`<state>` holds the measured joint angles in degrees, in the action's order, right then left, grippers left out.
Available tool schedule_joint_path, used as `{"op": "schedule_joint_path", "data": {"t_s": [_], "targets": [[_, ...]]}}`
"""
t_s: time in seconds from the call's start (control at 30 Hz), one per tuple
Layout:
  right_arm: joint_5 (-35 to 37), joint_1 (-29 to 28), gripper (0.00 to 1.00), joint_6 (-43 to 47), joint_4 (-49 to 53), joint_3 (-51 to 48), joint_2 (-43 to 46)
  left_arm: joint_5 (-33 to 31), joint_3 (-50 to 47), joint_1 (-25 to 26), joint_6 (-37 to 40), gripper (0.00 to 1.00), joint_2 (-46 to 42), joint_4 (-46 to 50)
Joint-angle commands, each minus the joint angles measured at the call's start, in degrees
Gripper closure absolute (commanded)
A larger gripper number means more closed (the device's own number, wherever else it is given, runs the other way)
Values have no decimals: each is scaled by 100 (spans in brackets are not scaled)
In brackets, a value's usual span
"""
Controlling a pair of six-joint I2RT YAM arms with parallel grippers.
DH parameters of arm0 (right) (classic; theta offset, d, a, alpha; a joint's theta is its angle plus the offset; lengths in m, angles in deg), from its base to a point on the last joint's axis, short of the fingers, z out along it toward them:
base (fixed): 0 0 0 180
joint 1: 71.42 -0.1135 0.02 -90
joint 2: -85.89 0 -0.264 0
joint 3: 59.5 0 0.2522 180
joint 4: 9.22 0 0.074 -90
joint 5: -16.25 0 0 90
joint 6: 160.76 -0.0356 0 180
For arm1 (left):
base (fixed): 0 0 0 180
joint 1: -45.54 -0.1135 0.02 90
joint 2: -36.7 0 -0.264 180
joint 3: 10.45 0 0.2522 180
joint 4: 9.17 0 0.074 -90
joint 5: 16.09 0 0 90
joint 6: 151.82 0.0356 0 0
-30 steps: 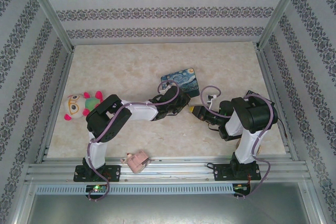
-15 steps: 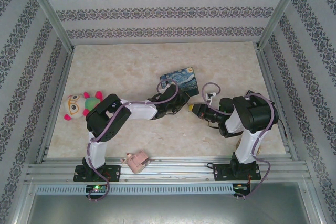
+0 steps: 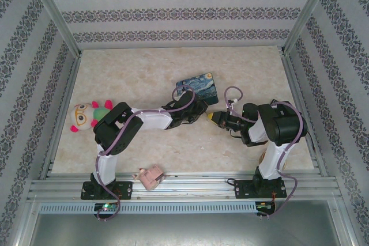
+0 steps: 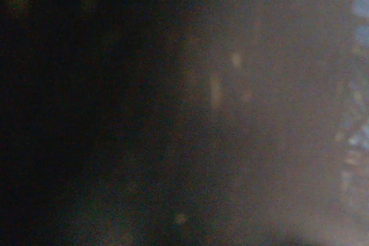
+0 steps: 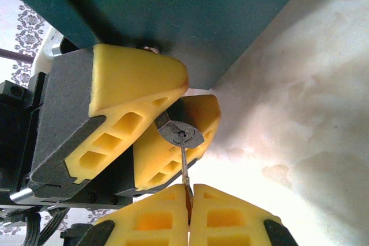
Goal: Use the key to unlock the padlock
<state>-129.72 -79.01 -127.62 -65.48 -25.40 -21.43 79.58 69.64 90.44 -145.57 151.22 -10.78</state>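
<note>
Beige marble worktop [image 3: 144,73], both arms reaching in to meet near the middle. Left arm [image 3: 150,120] stretches right, right arm [image 3: 277,125] folds left. Blue swirly painted tin [image 3: 199,87] lies flat just behind where they meet. Plush toy [image 3: 89,116] with glasses at the left edge, well apart. Small pink item [image 3: 149,177] on the front rail by the left arm's base, can't tell what it is. Left gripper [image 3: 199,111] is clamped on the padlock [image 5: 180,132]; in the right wrist view the small dark body sits between its yellow fingers [image 5: 138,93], keyhole end facing the camera. Right gripper [image 5: 189,191] has its fingers pressed together on the key [image 5: 184,168]. The thin blade runs up to the padlock, tip at the keyhole. Shackle hidden.
</note>
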Motion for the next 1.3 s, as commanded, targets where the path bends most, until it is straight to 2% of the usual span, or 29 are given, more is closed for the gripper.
{"op": "schedule_joint_path", "data": {"t_s": [0.0,0.27,0.67,1.03,1.27], "targets": [[-83,-64,100,186,-935,366,-60,1057,31,238,27,93,231,690],[98,-111,100,548,-935,138,-357,1101,71,222,69,93,84,1000],[555,-350,100,768,-939,6,-333,1311,532,141,200,93,140,1887],[537,-453,100,839,-935,-16,-245,1479,828,124,96,93,325,2271],[1084,-465,100,1063,-935,-410,-210,1494,1118,119,104,93,430,2535]]}}
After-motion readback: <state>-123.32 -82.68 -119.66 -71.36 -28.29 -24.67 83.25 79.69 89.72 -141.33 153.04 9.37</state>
